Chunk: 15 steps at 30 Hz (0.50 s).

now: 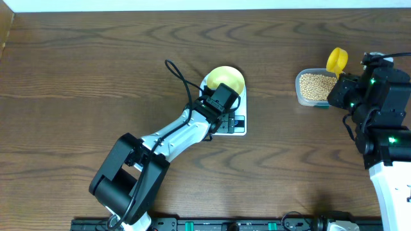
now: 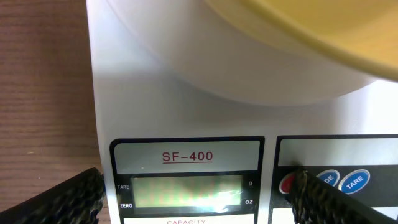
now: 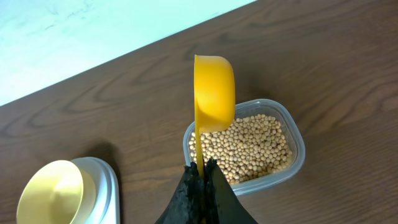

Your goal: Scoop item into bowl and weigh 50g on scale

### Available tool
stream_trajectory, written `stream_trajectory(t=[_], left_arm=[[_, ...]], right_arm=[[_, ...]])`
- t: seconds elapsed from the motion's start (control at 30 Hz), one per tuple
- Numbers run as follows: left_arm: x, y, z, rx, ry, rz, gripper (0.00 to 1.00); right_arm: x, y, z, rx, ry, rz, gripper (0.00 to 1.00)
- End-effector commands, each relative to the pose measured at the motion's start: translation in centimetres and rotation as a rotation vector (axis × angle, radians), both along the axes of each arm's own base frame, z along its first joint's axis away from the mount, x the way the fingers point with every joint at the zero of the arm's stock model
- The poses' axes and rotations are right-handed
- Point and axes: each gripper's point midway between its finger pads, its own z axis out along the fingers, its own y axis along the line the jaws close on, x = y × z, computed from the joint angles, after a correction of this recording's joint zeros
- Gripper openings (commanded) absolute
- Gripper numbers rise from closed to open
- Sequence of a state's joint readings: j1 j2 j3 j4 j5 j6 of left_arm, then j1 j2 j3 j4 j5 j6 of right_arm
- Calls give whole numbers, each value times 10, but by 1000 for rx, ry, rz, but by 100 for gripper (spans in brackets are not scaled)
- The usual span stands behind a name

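Beans (image 3: 245, 146) sat in the clear tub (image 3: 293, 149), just ahead of the right gripper (image 3: 202, 171), covering the tub floor. The bowl (image 1: 226, 79) rode on the scale (image 2: 186, 81) platform just beyond the left gripper (image 2: 198, 186), with bare yellow inside.

Edges/room:
- The tub's near rim was right at the right fingertips, and its far rim lay under the scoop (image 3: 214, 93) cup.
- Open table (image 1: 96, 58) lay between scale and tub, the two well apart. There was wide bare wood to the outside of the left fingers, and the table's far edge ran well past the scoop.
- The scale's near edge was under the left fingertips, with the bowl rim overhanging the platform ahead of them.

Fingers:
- Left: spread wide and gripping nothing. The fingers (image 2: 81, 196) straddled the display (image 2: 186, 190). One sat off the scale's side edge over wood, the other at the red button (image 2: 286, 183). Couldn't tell whether it was touching or just above. The readout wasn't legible.
- Right: clenched on the scoop handle. The scoop stood upright and edge-on, with the cup above the fingertips and over the tub's back corner. Cup contents weren't visible.
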<state>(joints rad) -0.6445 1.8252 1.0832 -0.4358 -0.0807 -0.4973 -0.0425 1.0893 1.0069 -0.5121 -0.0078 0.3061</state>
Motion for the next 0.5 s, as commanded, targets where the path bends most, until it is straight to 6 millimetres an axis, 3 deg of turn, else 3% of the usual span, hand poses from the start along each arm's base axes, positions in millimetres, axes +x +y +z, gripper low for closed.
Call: stream_trajectory(t=[0.0, 0.47], left_arm=[[0, 2, -6, 21, 4, -11, 96], [1, 5, -9, 41, 3, -6, 96]], right_arm=[[0, -1, 7, 7, -16, -7, 1], [0, -1, 7, 7, -16, -7, 1]])
